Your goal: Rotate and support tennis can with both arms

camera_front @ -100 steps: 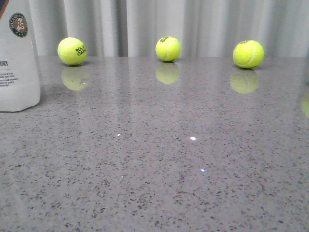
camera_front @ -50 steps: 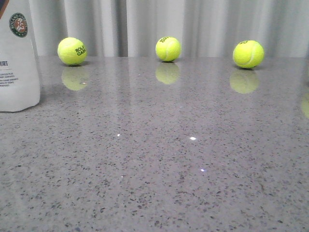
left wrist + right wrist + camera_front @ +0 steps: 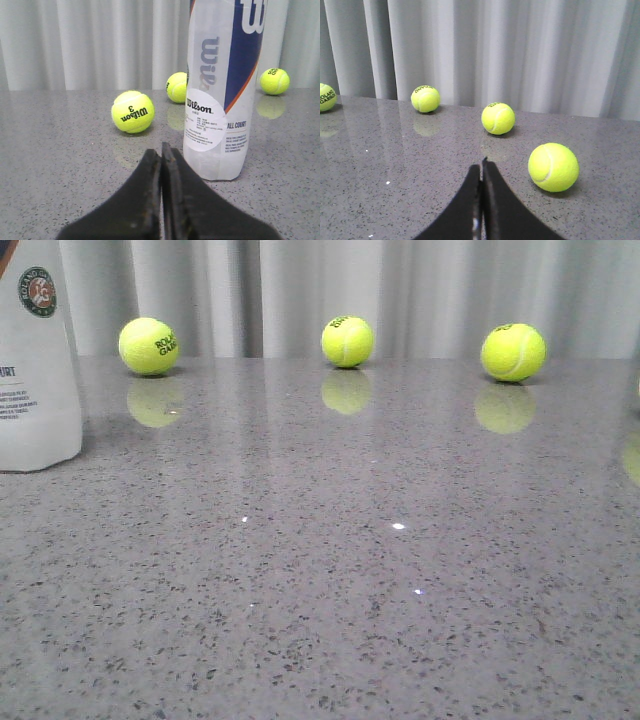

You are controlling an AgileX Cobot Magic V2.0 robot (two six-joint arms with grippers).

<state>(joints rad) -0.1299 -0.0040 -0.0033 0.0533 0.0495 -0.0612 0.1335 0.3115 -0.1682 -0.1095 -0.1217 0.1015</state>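
Tennis can (image 3: 220, 95) stands upright at front view's left edge, just ahead-right of the left gripper (image 3: 161, 150), fingers together. Right gripper (image 3: 481, 167) (also pressed together) faces only balls; left nearer.

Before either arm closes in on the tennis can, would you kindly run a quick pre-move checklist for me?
1. Tennis can upright on the table: ok.
2. Left pincer open for a grasp: not ok, shut.
3. Right pincer open: not ok, shut.
4. Left pincer free of the can: ok, apart.
5. Wilson 3 ball away from the can: ok.
6. Right pincer's path to the can: cannot tell.
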